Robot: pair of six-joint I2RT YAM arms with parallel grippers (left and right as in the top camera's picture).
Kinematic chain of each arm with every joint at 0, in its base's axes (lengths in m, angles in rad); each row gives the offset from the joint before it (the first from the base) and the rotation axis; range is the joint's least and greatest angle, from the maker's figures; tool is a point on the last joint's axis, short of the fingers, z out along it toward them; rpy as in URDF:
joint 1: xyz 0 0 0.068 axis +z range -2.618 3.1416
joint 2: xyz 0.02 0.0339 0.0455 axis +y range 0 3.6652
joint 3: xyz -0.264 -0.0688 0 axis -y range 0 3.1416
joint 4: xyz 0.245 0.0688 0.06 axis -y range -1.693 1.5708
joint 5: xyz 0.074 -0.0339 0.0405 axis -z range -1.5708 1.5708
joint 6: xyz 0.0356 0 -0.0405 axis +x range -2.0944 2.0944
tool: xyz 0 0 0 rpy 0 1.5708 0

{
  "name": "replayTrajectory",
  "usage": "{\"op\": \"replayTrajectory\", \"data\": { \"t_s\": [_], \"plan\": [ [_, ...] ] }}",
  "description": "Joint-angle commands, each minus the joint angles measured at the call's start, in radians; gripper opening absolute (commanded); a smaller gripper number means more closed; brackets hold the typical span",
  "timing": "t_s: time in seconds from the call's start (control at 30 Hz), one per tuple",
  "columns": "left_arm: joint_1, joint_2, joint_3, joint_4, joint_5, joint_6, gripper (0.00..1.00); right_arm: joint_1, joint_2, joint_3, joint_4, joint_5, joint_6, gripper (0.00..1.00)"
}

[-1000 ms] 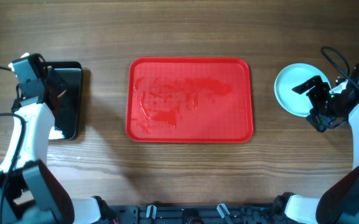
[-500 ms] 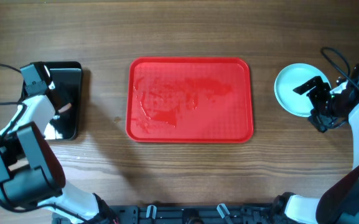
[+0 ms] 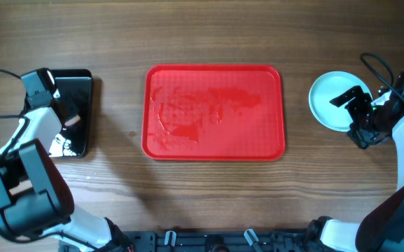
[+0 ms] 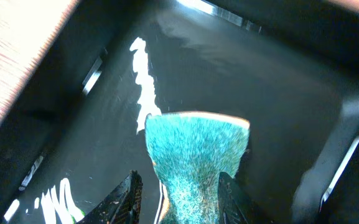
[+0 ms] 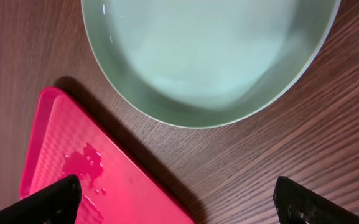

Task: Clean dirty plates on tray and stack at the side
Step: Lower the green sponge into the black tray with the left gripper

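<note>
Your left claw [image 4: 179,194], pinching the sponge [image 4: 195,149], has swung over the left-edge black tray [image 3: 85,84]; your right claw [image 5: 179,199] is spread; the red tray is still wet.

The red tray [image 3: 258,136] lies flat at the middle of the wooden table [image 3: 209,203], long side left to right, its textured floor streaked with glossy wet smears. A round, shallow pale-blue plate [image 3: 324,105] sits upright on the wood well to its right, its inside clean and shiny.
</note>
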Motion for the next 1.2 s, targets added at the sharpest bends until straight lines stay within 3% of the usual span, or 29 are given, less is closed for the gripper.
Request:
{"op": "replayTrajectory", "data": {
  "t_s": [0.0, 0.1, 0.2, 0.3, 0.87, 1.17],
  "plan": [
    [0.005, -0.085, -0.003, 0.019, -0.004, -0.004, 0.35, 0.003, -0.009, 0.001, 0.003, 0.029, -0.023, 1.0],
    [0.005, -0.097, -0.003, 0.018, 0.0, -0.004, 0.25, 0.003, -0.01, 0.001, 0.003, 0.029, -0.023, 1.0],
    [0.005, -0.092, -0.003, 0.012, 0.056, -0.003, 0.04, 0.003, -0.009, 0.001, 0.003, 0.029, -0.023, 1.0],
    [0.005, -0.073, -0.003, 0.019, 0.116, -0.004, 0.04, 0.003, -0.009, 0.001, 0.003, 0.029, -0.023, 1.0],
    [0.051, 0.032, -0.003, -0.006, 0.085, -0.005, 0.04, 0.003, -0.009, 0.001, 0.011, 0.028, -0.023, 1.0],
    [0.073, 0.066, -0.003, -0.008, 0.164, -0.007, 0.04, 0.003, -0.01, 0.001, 0.022, 0.029, -0.023, 0.99]
  ]
}}
